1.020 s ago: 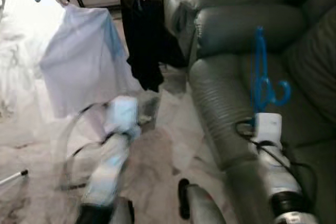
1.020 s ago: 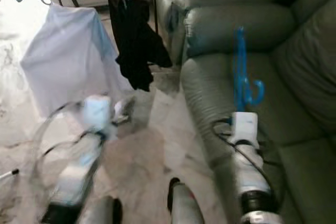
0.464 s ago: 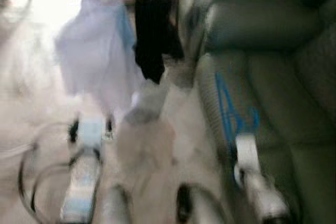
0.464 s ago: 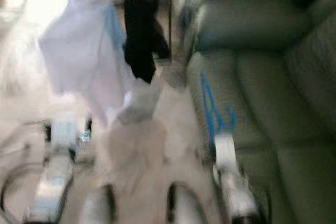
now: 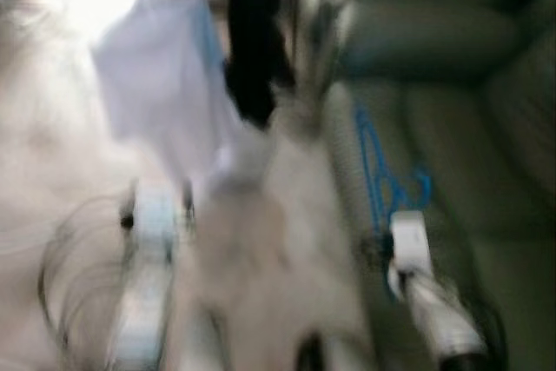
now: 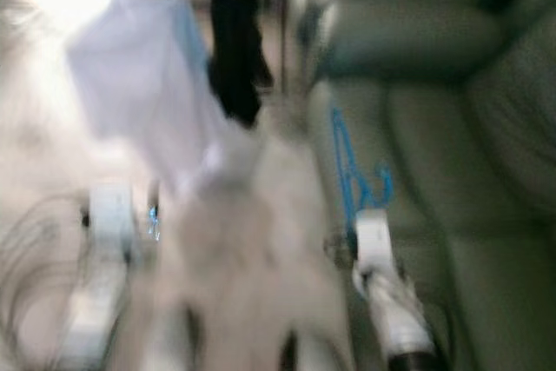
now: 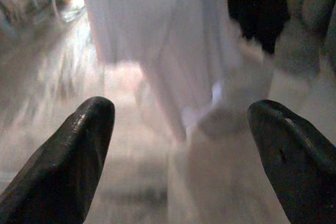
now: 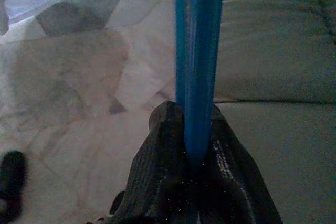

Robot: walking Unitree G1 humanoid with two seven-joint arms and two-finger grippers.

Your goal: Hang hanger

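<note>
- The blue hanger [image 8: 197, 66] was held upright by the right gripper [image 8: 195, 150], with both fingers pressed flat on its lower part
- In the head views, which were much blurred, the hanger was seen standing in front of the sofa [image 5: 469, 119], its hook turned to the sofa side
- The left gripper [image 7: 178, 150] was held low over the floor [image 7: 131, 182] with its jaws set wide and nothing between them
- A white shirt [image 5: 161, 76] and a black garment [image 5: 254, 49] were seen hanging further ahead; the rail above them could not be made out in the blur
- The hanger was judged to be well apart from the hanging place, so the carrying step was probably not finished
- The hanger could be turned or slipped in the grip if the arm is shaken while walking, because only a thin part was clamped
- The hook could be caught on the hanging clothes, or the rail could be missed, if the approach is made while the view is so unclear
</note>
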